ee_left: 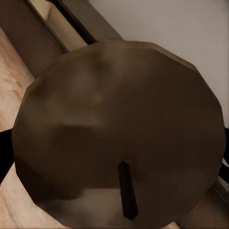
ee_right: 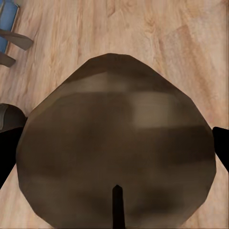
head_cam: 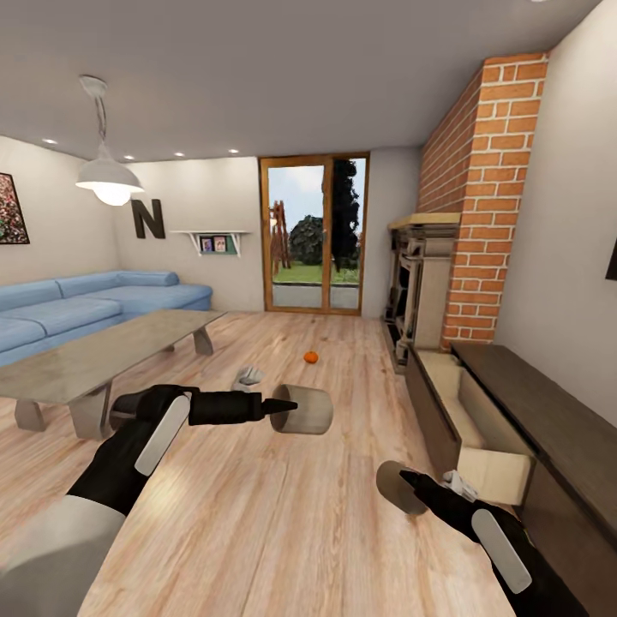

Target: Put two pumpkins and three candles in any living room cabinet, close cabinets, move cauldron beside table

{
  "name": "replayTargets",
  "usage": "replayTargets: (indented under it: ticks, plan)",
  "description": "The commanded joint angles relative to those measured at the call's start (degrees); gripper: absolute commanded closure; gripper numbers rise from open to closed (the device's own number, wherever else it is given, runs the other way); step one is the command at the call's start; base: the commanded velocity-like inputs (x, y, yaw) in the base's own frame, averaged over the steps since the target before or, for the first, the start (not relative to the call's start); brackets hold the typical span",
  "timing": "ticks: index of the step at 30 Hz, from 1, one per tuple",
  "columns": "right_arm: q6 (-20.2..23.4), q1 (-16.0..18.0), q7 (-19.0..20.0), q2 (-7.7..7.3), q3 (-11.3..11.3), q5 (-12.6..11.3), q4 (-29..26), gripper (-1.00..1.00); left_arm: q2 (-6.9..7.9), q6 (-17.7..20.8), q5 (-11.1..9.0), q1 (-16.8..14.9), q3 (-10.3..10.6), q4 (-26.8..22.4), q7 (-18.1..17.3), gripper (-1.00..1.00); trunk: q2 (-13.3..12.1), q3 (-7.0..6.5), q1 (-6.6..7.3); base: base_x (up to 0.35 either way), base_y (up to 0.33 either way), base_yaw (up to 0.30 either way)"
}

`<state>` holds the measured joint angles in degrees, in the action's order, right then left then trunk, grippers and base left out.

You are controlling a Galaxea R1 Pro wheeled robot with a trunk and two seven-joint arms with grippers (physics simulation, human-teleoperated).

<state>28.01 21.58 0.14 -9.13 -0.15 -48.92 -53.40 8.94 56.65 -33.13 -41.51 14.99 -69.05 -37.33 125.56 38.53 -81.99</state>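
Gripping a candle [head_cam: 304,410] each: left gripper [head_cam: 287,406] is clamping one w/ its side toward the camera, right gripper [head_cam: 410,482] is clamping another candle [head_cam: 394,487] low near the cabinet [head_cam: 548,420], whose drawer [head_cam: 480,428] is standing open. A pumpkin [head_cam: 311,356] is sitting on the floor [head_cam: 257,514] further back, well apart from the grey-brown table [head_cam: 94,356].
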Motion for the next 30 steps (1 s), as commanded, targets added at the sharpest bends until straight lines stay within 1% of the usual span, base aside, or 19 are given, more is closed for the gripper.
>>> replayTargets:
  ticks: [1, 15, 20, 30]
  plan:
    - [0.2, 0.0, 0.0, -0.01, 0.0, -0.4, 0.0, 1.0, 0.02, 0.2, -0.3, -0.1, 0.0, 0.0, -0.2, 1.0, 0.0, 0.06, -0.01, 0.253, -0.229, 0.0]
    - [0.3, 0.0, 0.0, 0.0, 0.0, -0.3, 0.0, 1.0, 0.02, 0.2, -0.3, -0.1, 0.0, 0.0, -0.2, 1.0, 0.0, 0.06, -0.01, 0.253, -0.228, 0.002]
    - [0.3, 0.0, 0.0, 0.01, 0.0, -0.3, -0.1, 1.0, 0.02, 0.1, -0.3, -0.1, 0.0, 0.0, -0.2, 1.0, 0.0, 0.06, -0.01, 0.254, -0.216, 0.113]
    - [0.3, 0.0, 0.0, 0.03, 0.0, -0.3, -0.1, 1.0, 0.02, 0.1, -0.3, -0.1, 0.0, 0.0, -0.2, 1.0, 0.0, 0.06, -0.01, 0.288, -0.138, 0.049]
